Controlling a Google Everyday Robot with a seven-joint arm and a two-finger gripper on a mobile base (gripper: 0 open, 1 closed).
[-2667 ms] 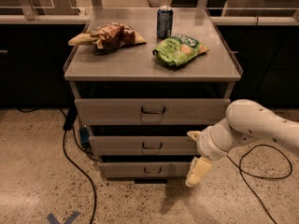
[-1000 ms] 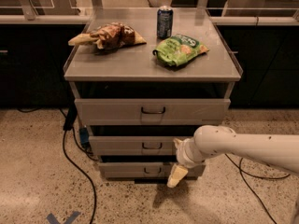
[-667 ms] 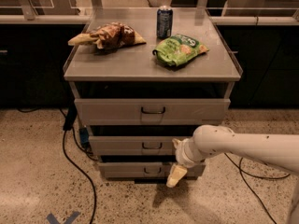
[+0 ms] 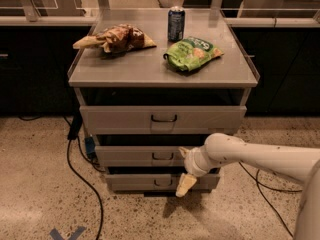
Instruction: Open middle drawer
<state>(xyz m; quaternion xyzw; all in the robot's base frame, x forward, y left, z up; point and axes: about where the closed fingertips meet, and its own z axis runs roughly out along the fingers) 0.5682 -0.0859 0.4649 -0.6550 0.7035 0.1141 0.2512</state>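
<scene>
Gripper (image 4: pixel 183 171) hangs before the middle drawer (image 4: pixel 132 155), right of centre.

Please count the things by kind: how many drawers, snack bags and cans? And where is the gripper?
Drawers: 3 (top drawer, middle drawer, bottom drawer)
Snack bags: 2 (brown bag, green bag)
Cans: 1 (blue can)
Total: 6
The gripper is low in front of the cabinet, right of the middle drawer's handle.

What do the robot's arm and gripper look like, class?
The arm is a smooth, cream-white rounded tube with tiny dark specks and a bulbous joint. The gripper, just below the middle drawer, is pale yellowish and tapered.
</scene>
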